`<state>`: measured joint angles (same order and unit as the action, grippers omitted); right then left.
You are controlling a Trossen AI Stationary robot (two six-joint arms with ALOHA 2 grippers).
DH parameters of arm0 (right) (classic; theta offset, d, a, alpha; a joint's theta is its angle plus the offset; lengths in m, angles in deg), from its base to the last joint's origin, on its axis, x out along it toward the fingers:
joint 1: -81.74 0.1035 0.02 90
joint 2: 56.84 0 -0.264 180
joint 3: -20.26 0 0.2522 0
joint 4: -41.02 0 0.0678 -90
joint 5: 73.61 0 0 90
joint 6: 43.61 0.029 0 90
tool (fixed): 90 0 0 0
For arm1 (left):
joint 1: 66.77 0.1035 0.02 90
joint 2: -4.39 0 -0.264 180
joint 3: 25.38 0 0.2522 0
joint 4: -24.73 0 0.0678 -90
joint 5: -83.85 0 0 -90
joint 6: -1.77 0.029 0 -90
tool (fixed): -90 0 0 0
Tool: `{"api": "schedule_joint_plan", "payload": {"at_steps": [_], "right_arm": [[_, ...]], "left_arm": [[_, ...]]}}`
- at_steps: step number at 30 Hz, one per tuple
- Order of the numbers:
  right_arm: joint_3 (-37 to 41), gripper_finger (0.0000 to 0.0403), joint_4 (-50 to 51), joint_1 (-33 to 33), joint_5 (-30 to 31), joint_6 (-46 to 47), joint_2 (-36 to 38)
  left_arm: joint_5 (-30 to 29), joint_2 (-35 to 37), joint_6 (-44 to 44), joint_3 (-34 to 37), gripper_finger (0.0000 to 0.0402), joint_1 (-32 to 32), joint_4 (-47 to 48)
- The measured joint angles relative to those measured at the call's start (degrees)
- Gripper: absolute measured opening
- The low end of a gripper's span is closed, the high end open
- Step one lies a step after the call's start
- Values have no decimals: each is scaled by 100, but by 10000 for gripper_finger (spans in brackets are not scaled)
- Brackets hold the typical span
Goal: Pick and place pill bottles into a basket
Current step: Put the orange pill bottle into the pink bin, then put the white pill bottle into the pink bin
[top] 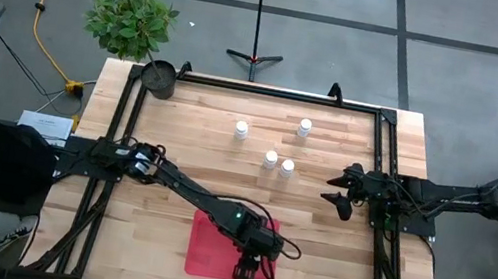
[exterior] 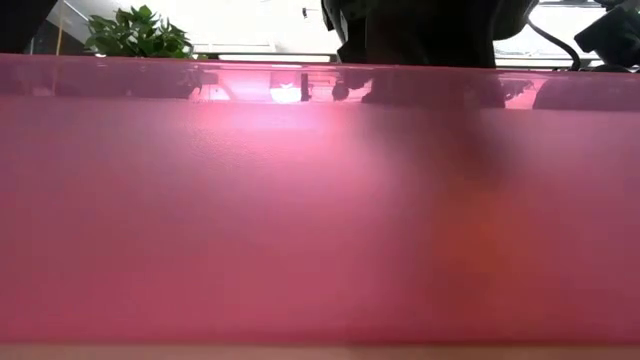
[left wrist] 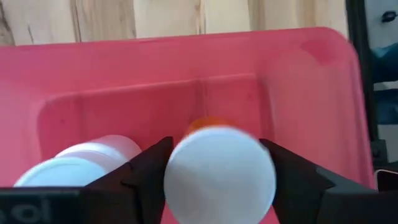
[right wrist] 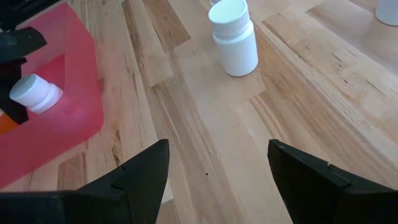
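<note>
At the far left corner of the pale wooden desk stands a small dark round pot, with a leafy green plant growing in it.

My left arm reaches across from the desk's left side, and my left hand is down inside the flat shallow red plastic basket, which lies near the front edge of the desk. My two dark fingers sit at both sides of the white round cap of the small orange-bodied pill bottle, and that hand is opening to let go of it, low over the basket floor. Just beside it in the basket lies a small white pill bottle on its side.

Farther back, around the middle of the desk, four small white capped pill bottles stand upright: one to the left, a close pair in front, and one farthest back.

My right hand waits at the desk's right side, well apart from the basket, its fingers spread wide with nothing between them.
</note>
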<state>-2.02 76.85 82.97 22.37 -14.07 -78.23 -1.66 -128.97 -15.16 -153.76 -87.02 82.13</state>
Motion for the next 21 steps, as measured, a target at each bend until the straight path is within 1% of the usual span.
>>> {"api": "schedule_joint_plan", "payload": {"at_steps": [5,9,13,18,21], "right_arm": [[0,263,-1,0,-3,0,0],[0,263,0,0,-32,0,0],[0,263,0,0,-41,1,0],[0,263,0,0,-41,0,0],[1,263,0,-1,-41,-1,0]], "left_arm": [[-13,4,79,-265,311,-2,160],[-30,0,165,-543,328,0,375],[-29,10,168,-708,331,-2,534],[-28,2,168,-997,323,-2,631],[-168,0,274,-1292,320,0,875]]}}
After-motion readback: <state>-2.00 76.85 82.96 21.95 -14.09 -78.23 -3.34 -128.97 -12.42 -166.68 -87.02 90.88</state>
